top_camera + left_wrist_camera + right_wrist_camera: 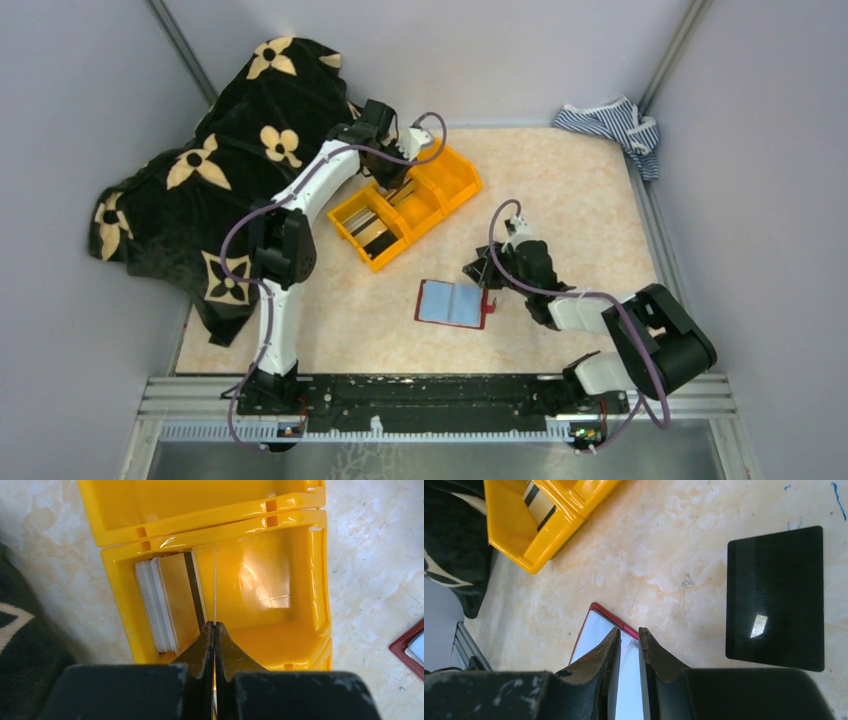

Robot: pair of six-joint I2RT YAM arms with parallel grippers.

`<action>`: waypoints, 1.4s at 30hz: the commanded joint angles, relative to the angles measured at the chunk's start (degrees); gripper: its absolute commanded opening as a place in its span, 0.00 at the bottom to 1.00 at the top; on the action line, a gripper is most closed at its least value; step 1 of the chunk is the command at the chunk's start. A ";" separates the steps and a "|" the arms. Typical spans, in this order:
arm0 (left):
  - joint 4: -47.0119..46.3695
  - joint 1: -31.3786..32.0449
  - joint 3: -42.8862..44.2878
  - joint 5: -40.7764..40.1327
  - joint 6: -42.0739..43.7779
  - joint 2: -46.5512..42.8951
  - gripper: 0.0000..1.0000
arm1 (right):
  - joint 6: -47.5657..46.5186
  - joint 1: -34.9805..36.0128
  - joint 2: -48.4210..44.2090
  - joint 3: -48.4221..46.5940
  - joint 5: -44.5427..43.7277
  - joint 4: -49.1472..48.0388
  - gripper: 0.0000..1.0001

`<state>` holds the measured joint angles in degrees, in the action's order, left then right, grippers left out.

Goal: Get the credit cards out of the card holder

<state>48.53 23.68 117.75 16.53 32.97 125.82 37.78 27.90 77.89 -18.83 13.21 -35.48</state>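
Observation:
The card holder lies open on the table, dark red outside with light blue pockets; its corner also shows in the left wrist view. My left gripper is shut on a thin pale credit card, seen edge-on, over the middle compartment of the orange bin. Several more cards stand against that compartment's left wall. My right gripper hangs just above the card holder's far edge, its jaws a narrow gap apart and empty. A black card lies flat on the table beside it.
The orange three-compartment bin stands at the back centre, with my left gripper over it. A black cloth with beige flowers covers the left side. A striped cloth lies in the far right corner. My right gripper is right of the card holder.

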 commanded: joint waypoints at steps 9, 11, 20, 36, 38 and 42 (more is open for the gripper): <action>3.14 -0.27 -2.35 0.56 0.99 3.06 0.00 | 0.23 -1.44 -0.72 1.24 -0.67 -2.43 0.20; 2.51 -0.14 -5.35 0.56 0.58 0.89 0.00 | 0.26 -1.43 -0.19 1.16 -0.41 -3.06 0.19; 0.73 -0.24 -12.06 -0.80 -0.39 -2.25 0.00 | 2.05 -1.43 3.37 1.50 2.15 -7.30 0.19; -1.20 -1.13 -11.39 -3.95 0.08 -3.26 0.00 | 1.69 -1.44 5.57 0.66 2.04 -7.82 0.18; -0.72 -1.49 -10.16 -3.86 0.11 -2.92 0.00 | 1.65 -1.45 5.99 0.55 2.15 -8.04 0.18; 0.03 -1.64 -7.76 -3.75 0.19 -1.89 0.00 | 1.62 -1.45 6.69 0.37 2.37 -8.44 0.18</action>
<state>46.92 22.76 106.96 13.30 32.67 124.18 39.64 27.07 83.85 -17.26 14.79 -39.88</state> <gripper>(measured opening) 0.005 0.185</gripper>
